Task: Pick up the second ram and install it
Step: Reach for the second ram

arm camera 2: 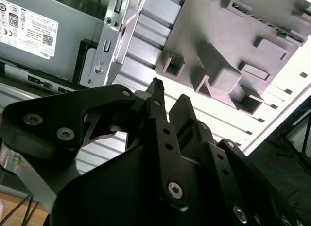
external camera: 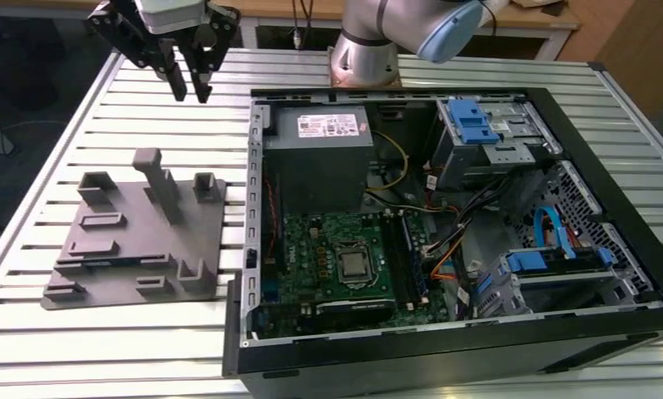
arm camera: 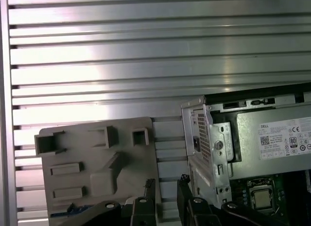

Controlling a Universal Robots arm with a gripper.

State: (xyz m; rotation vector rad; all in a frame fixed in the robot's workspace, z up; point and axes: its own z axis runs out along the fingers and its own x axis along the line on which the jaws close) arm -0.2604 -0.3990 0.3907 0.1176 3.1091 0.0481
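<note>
The second ram (arm camera: 73, 209) appears to be the thin bluish strip lying in the grey holder (arm camera: 97, 187), at the edge partly covered by the end effector's own body in the first wrist view. That is a judgement, as little of it shows. The end effector (external camera: 192, 96) hangs high over the counter (external camera: 142, 341), well apart from the ram, its fingers slightly parted with nothing between them. The pick-up is not yet done. Seating the ram on the motherboard (external camera: 320, 249), inside the open computer case (external camera: 309, 366), is also left.
</note>
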